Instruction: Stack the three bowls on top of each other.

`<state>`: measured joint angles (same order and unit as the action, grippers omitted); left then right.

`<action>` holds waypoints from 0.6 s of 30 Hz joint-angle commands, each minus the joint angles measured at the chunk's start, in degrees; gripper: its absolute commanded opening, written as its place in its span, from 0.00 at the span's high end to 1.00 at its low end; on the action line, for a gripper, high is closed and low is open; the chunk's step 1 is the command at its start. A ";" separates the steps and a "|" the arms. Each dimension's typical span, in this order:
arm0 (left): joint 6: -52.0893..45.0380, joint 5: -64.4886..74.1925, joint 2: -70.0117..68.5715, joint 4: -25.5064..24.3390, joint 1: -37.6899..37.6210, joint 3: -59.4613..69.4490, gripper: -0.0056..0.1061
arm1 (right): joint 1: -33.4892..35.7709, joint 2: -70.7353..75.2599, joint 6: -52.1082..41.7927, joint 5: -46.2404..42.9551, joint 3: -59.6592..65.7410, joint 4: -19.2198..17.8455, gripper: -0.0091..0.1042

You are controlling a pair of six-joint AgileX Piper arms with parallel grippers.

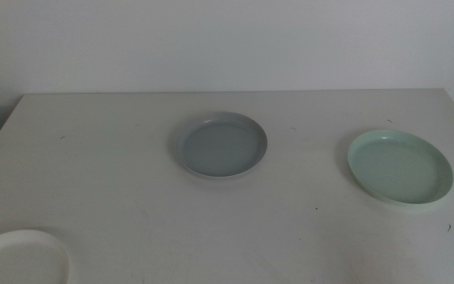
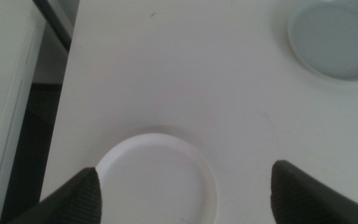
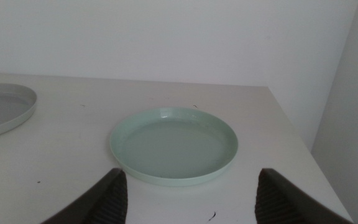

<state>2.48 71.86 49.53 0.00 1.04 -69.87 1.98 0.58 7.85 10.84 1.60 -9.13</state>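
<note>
You've got three smooth, plastic-looking bowls — white bowl (image 2: 157, 180), grey-blue bowl (image 1: 220, 145), mint bowl (image 3: 174, 145) — slight sheen on each. Table (image 1: 117, 173): matt white, faintly scuffed.

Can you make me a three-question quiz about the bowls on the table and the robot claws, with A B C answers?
1. Where is the grey-blue bowl?
A. Near the middle of the table
B. Inside the green bowl
C. On top of the white bowl

2. How many bowls are on the table?
A. One
B. Two
C. Three

3. How is the left claw?
A. Shut on the white bowl
B. Open, holding nothing
C. Shut on a spoon

Answers:
1 A: it sits alone mid-table, apart from the mint green bowl at the right.
2 C: grey-blue, mint green, and the white bowl at the near left corner.
3 B: its jaws stand wide apart above the white bowl, gripping nothing.
</note>
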 commanded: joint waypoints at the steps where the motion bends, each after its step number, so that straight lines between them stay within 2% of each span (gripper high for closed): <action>1: 0.64 1.21 0.83 0.00 -0.07 -1.95 0.01 | -0.27 1.57 -0.31 -4.45 -0.31 -0.67 0.46; 13: 0.84 3.32 1.49 -1.13 0.06 -1.94 0.01 | -0.27 1.57 -0.31 -4.45 -0.31 -0.67 0.46; 18: 0.40 3.32 1.81 -5.36 0.06 -1.94 0.01 | -0.27 1.57 -0.31 -4.45 -0.31 -0.67 0.46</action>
<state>2.70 72.59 51.16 -3.34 1.04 -70.04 1.98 0.58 7.85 10.84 1.60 -9.13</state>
